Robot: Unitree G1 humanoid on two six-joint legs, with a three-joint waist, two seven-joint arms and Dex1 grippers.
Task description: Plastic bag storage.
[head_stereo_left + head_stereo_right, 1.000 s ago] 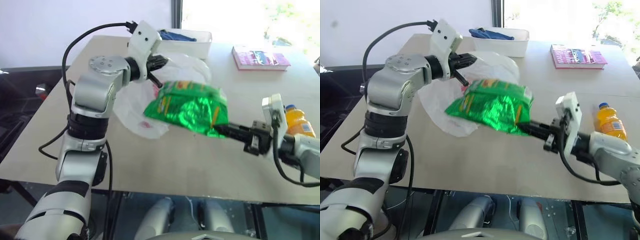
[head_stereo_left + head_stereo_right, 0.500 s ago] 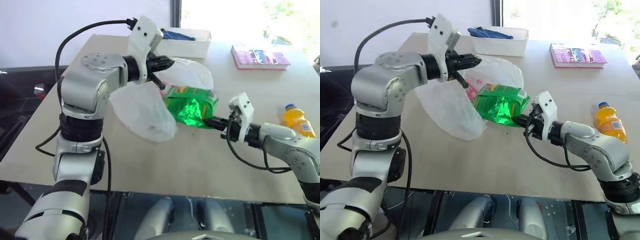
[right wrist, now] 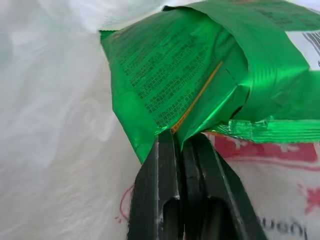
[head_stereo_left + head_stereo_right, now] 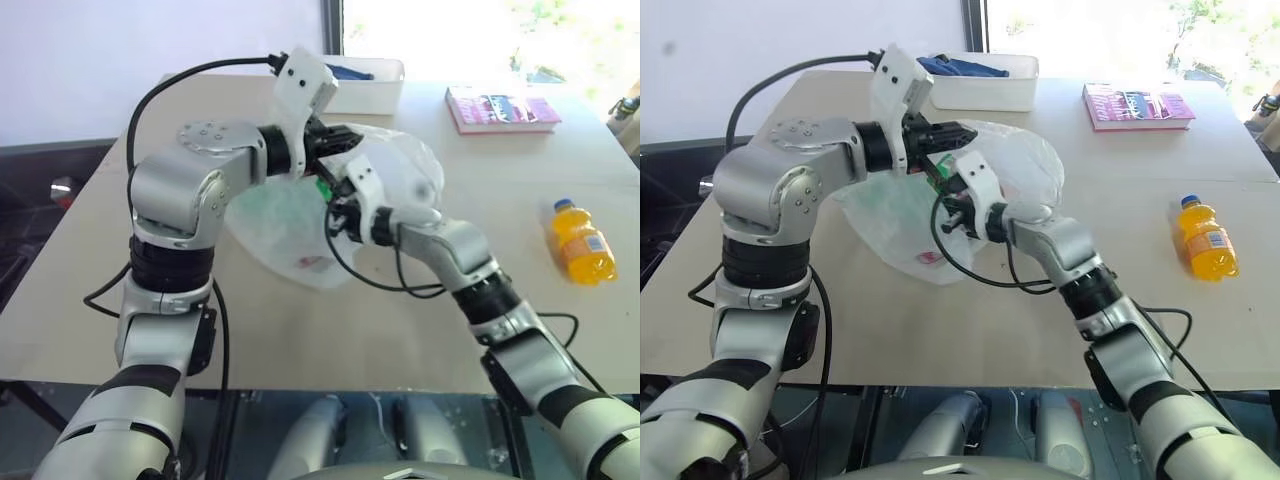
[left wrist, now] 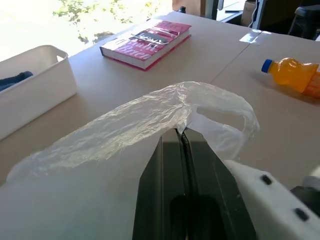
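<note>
Centre-left of the frame: left gripper [image 5: 184, 134], jaws clamped on the plastic bag [image 4: 400, 175] raised above the table [image 4: 400, 330]; just right, right gripper [image 3: 181, 145], jaws pinching the green snack packet [image 3: 190, 75] inside it.

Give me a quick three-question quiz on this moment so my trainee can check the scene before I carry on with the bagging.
1. True or false: the left gripper has its jaws shut on the film of the plastic bag.
2. Fill in: the orange bottle lies on the table on the robot's ___ side.
3. Where is the green snack packet, whose corner sits in the jaws of the right gripper?
A. flat on the bare table
B. inside the plastic bag
C. on the floor

Key: 1 true; 2 right; 3 B.
</note>
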